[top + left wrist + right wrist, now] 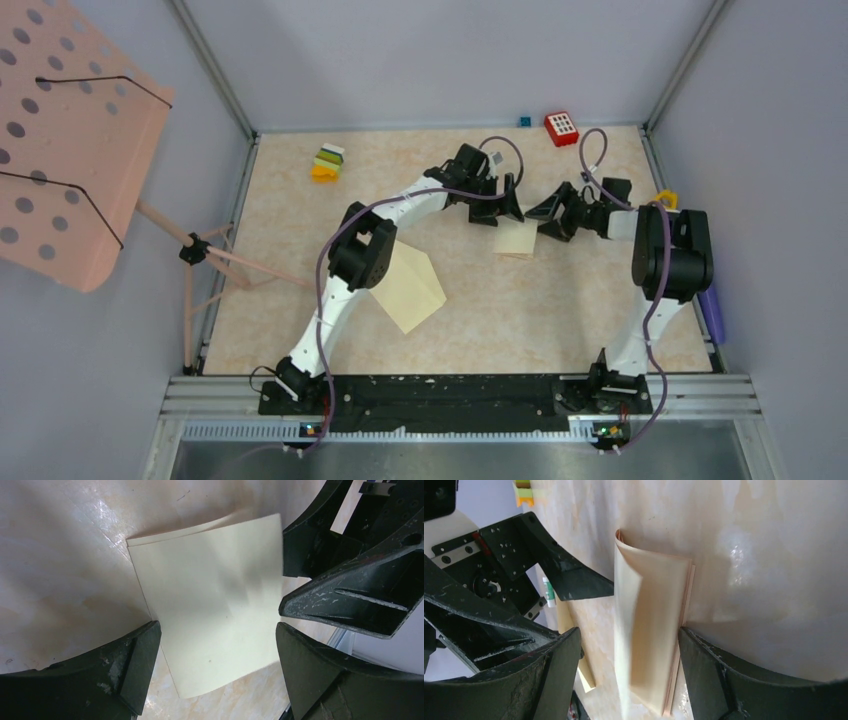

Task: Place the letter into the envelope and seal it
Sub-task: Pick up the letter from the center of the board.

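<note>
Envelope (412,290), pale yellow with its pointed flap open, lies flat on the bench (520,320) left of centre, partly under the left arm's elbow. Further right, the left claw (508,208) hangs over the folded letter (517,240) with jaws apart, gripping nothing. The right claw (548,215) faces it from the right, jaws also apart, one finger either side of the letter.

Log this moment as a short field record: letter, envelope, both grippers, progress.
letter: folded pale cream paper sheet, on the beige table, outside the envelope
envelope: pale yellow paper envelope, lying apart, partly under the left arm
left gripper: open, straddling the letter
right gripper: open, straddling it from the opposite side
progress: letter not yet inserted
</note>
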Controlling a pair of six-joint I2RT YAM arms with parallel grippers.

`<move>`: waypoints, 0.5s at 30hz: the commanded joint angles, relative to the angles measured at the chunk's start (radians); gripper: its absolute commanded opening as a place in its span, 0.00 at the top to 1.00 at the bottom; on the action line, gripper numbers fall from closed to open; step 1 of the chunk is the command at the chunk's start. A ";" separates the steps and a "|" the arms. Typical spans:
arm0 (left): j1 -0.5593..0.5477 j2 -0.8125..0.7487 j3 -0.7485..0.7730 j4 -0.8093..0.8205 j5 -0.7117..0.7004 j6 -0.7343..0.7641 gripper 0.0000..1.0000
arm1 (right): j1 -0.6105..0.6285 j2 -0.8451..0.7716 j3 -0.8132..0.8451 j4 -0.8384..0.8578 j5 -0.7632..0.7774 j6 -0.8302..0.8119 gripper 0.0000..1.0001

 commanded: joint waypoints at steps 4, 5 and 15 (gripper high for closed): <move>-0.006 0.050 -0.068 -0.137 -0.037 0.003 0.08 | 0.020 0.032 0.012 -0.128 -0.036 -0.071 0.28; -0.006 0.049 -0.070 -0.137 -0.038 0.003 0.08 | 0.020 0.032 0.016 -0.135 -0.035 -0.073 0.28; -0.006 0.040 -0.082 -0.129 -0.030 -0.001 0.08 | 0.018 0.007 0.009 -0.115 -0.119 -0.072 0.28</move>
